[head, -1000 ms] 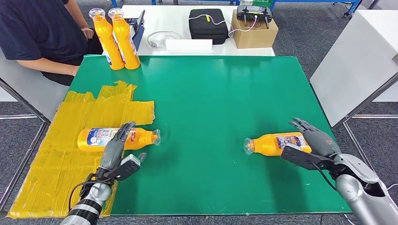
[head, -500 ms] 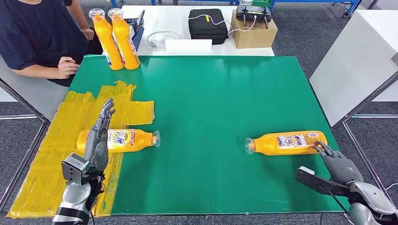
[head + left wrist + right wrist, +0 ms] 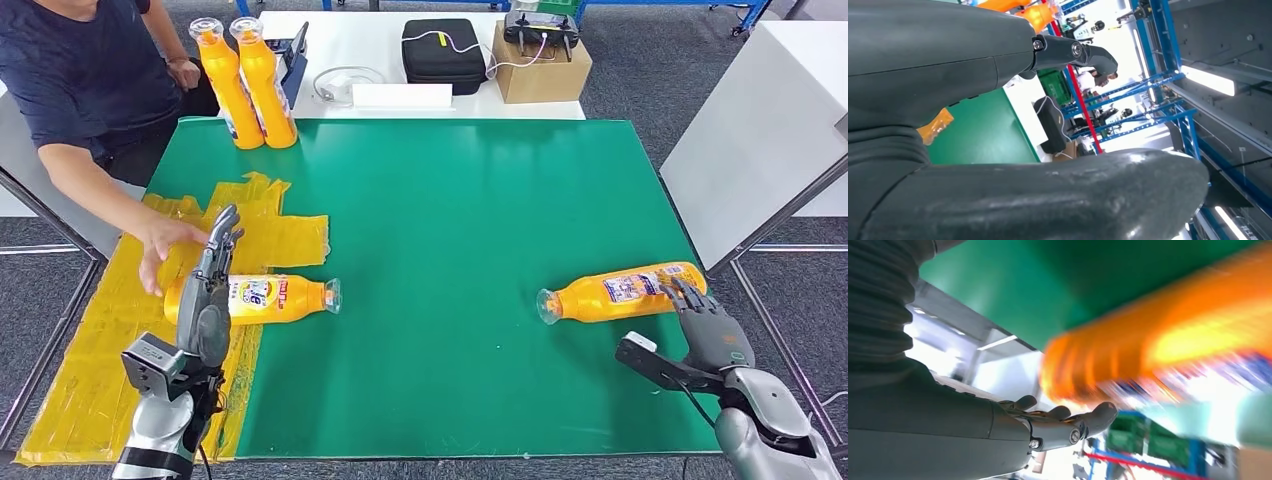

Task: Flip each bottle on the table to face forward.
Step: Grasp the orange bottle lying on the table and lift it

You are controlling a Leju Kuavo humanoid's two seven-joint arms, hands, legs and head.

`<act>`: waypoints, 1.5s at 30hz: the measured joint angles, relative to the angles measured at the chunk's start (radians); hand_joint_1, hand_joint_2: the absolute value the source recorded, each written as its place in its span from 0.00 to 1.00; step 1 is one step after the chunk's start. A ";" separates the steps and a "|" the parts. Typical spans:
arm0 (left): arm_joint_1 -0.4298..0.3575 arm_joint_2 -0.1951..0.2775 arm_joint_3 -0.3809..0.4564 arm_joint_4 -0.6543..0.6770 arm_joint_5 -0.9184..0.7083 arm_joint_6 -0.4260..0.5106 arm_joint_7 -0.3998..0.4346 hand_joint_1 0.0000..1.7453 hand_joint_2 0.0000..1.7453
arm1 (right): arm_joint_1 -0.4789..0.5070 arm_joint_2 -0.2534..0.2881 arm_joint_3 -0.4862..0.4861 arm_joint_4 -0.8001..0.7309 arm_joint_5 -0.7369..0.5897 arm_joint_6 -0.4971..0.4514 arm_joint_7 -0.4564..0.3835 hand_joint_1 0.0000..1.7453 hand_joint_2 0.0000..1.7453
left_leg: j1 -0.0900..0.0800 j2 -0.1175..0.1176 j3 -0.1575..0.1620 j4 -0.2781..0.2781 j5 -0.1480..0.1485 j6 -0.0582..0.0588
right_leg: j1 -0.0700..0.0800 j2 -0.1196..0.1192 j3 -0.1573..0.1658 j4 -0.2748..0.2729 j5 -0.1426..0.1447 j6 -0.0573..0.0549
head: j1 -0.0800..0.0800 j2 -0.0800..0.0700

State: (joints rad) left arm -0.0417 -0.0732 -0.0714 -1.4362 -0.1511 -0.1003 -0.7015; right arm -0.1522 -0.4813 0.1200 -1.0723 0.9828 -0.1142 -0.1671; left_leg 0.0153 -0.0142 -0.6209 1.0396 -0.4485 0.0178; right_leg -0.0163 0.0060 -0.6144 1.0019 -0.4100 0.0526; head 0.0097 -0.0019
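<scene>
Your right hand (image 3: 708,335) has its fingers spread, just at the base of the right bottle (image 3: 620,293), which lies near the mat's right edge; a push could roll it off. Your left hand (image 3: 208,300), fingers straight, is over the left bottle (image 3: 262,298), where a person's hand (image 3: 165,250) reaches in: collision risk.

This is a robotics lab or test workshop, not a home. A green mat (image 3: 450,220) covers the work surface, with yellow tape patches (image 3: 110,330) stuck along one side. Behind it a white bench (image 3: 420,100) carries a black equipment case (image 3: 443,55), a cardboard box (image 3: 543,68) with a controller on top, and loose cables. Grey carpet tiles (image 3: 640,80) cover the floor. Blue steel racking (image 3: 1168,65) rises under strip lights (image 3: 1208,80), and a person (image 3: 90,90) sits at the surface.
</scene>
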 joint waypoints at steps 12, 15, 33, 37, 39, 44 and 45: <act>0.065 -0.003 0.033 -0.066 -0.002 -0.005 0.000 0.00 0.00 | 0.100 0.035 -0.033 -0.446 -0.068 0.067 -0.034 0.00 1.00 | 0.000 -0.001 -0.001 0.000 -0.001 0.000 | 0.000 0.000 -0.001 0.000 -0.001 0.000 | 0.000 0.000; 0.065 -0.006 0.036 -0.066 0.000 -0.015 0.000 0.00 0.00 | 0.093 0.021 -0.033 -0.450 -0.056 0.113 -0.020 0.00 1.00 | -0.001 -0.001 -0.001 0.000 0.000 0.000 | -0.001 0.000 -0.001 0.000 0.000 0.000 | 0.000 0.000; 0.004 -0.017 0.046 -0.040 0.016 -0.062 0.000 0.00 0.00 | -0.237 -0.044 0.002 -0.020 -0.012 0.183 0.007 0.00 1.00 | -0.001 -0.001 0.000 0.000 0.001 0.001 | -0.001 0.000 0.000 0.000 0.001 0.001 | 0.000 0.000; -0.001 -0.018 0.047 -0.033 0.016 -0.062 0.000 0.00 0.00 | -0.268 -0.044 0.013 0.042 -0.011 0.182 0.005 0.00 1.00 | -0.001 -0.001 -0.001 0.000 0.001 0.001 | -0.001 0.000 0.000 0.000 0.001 0.001 | 0.000 0.000; -0.002 -0.019 0.046 -0.030 0.017 -0.064 0.000 0.00 0.00 | -0.278 -0.043 0.019 0.063 -0.011 0.182 0.004 0.00 1.00 | -0.001 -0.001 -0.001 0.000 0.001 0.001 | -0.001 0.000 -0.001 0.000 0.001 0.001 | 0.000 0.000; -0.009 -0.020 0.046 -0.022 0.028 -0.068 0.000 0.00 0.00 | -0.305 -0.034 0.035 0.110 -0.014 0.184 -0.010 0.00 1.00 | -0.001 -0.001 -0.001 0.000 0.001 0.001 | -0.001 0.000 -0.001 0.000 0.000 0.001 | 0.000 0.000; -0.011 -0.020 0.046 -0.021 0.031 -0.068 0.000 0.00 0.00 | -0.310 -0.031 0.040 0.119 -0.016 0.185 -0.014 0.00 1.00 | -0.001 -0.001 -0.001 0.000 0.001 0.001 | -0.001 0.000 -0.001 0.000 0.000 0.001 | 0.000 0.000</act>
State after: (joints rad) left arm -0.0525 -0.0932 -0.0258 -1.4574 -0.1200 -0.1686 -0.7012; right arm -0.4626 -0.5119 0.1598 -0.9530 0.9669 0.0711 -0.1813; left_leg 0.0144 -0.0149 -0.6223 1.0398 -0.4477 0.0189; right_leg -0.0171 0.0057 -0.6153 1.0020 -0.4097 0.0532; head 0.0098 -0.0019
